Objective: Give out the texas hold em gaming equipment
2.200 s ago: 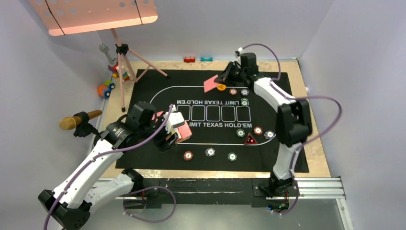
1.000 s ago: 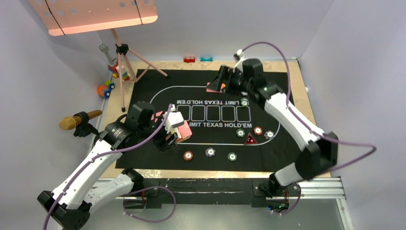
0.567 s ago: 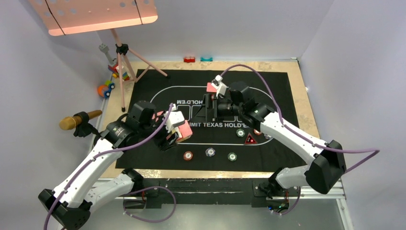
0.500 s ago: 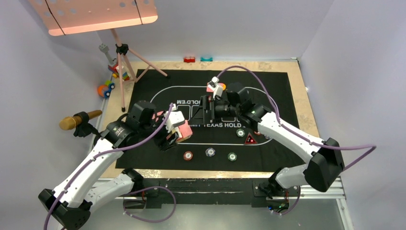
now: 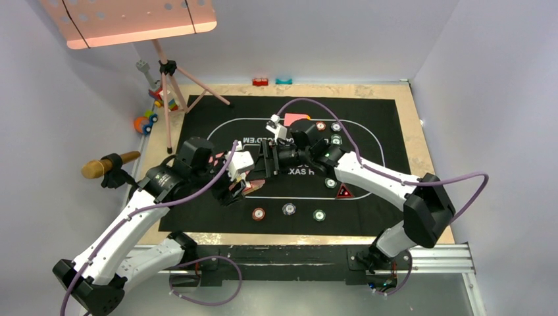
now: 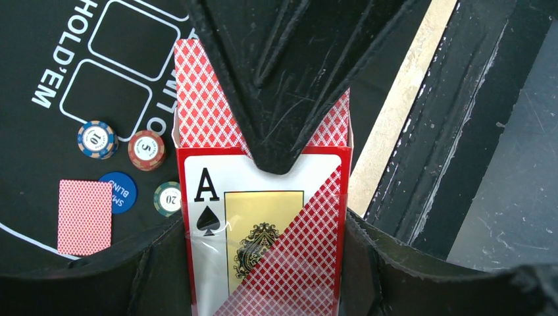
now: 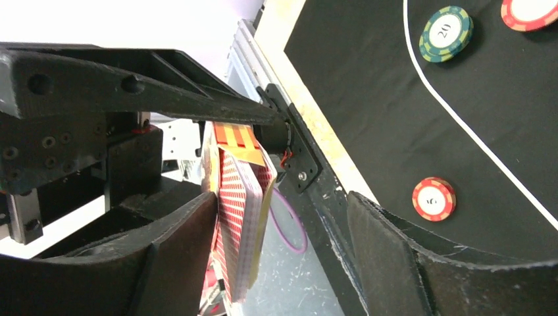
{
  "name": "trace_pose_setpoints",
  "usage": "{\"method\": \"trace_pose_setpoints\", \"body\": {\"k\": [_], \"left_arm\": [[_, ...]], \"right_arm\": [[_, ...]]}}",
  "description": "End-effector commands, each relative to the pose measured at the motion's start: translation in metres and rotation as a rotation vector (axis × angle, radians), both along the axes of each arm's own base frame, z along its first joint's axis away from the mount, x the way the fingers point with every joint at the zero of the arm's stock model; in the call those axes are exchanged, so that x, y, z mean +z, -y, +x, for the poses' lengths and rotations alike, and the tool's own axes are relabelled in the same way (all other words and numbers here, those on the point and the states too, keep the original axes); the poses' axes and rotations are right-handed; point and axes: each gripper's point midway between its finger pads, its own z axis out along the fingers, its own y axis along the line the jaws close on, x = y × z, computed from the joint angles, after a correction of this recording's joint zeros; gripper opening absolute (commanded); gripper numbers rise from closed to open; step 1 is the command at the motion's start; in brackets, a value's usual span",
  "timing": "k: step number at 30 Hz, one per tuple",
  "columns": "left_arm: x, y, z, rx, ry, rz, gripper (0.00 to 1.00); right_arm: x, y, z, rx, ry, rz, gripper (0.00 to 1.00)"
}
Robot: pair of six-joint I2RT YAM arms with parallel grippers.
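Note:
My left gripper [image 5: 240,179] is shut on a red-backed card box [image 6: 263,217] with an ace of spades on its face, held above the mat's left side. My right gripper [image 5: 266,160] stands open around the box's open end. In the right wrist view the cards [image 7: 240,224] sit edge-on beside one finger [image 7: 174,263], apart from the other. One red-backed card [image 5: 296,120] lies at the mat's far end near two chips [image 5: 320,126]. Another card [image 6: 85,216] lies by a blue button [image 6: 118,192] and chips [image 6: 146,149]. A triangular marker [image 5: 344,192] sits right of centre.
Three chips [image 5: 288,209] lie along the mat's near side. A tripod stand [image 5: 168,99] with a pink board stands at the far left, beside colourful toys [image 5: 145,122]. Small red and teal blocks [image 5: 271,81] sit at the back edge. A wooden-handled tool [image 5: 108,164] lies left.
The right arm swung from the mat's far end leftward and down to the box in my left gripper. The card it carried now lies on the mat. The left arm stayed still.

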Motion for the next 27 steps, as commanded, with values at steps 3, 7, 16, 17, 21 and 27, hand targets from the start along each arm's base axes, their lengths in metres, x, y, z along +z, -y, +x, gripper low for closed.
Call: {"method": "trace_pose_setpoints", "body": {"k": [3,7,16,17,21,27], "left_arm": [[0.035,0.011,0.008,-0.019,0.087,-0.086,0.00],[0.037,0.010,0.007,-0.019,0.090,-0.090,0.00],[0.037,0.009,0.006,-0.018,0.093,-0.092,0.00],[0.036,0.009,0.006,-0.018,0.093,-0.090,0.00],[0.036,0.009,0.006,-0.018,0.095,-0.089,0.00],[0.034,0.009,0.006,-0.017,0.091,-0.085,0.00]], "right_arm": [[0.020,-0.003,0.005,0.006,0.048,0.025,0.66],[0.014,0.004,0.004,-0.012,0.049,-0.003,0.56],[0.018,0.019,0.012,-0.059,0.048,0.008,0.32],[0.019,0.020,0.014,-0.064,0.048,0.008,0.31],[0.021,0.027,0.018,-0.078,0.044,0.015,0.25],[0.027,0.038,0.021,-0.096,0.047,0.026,0.21]]}}
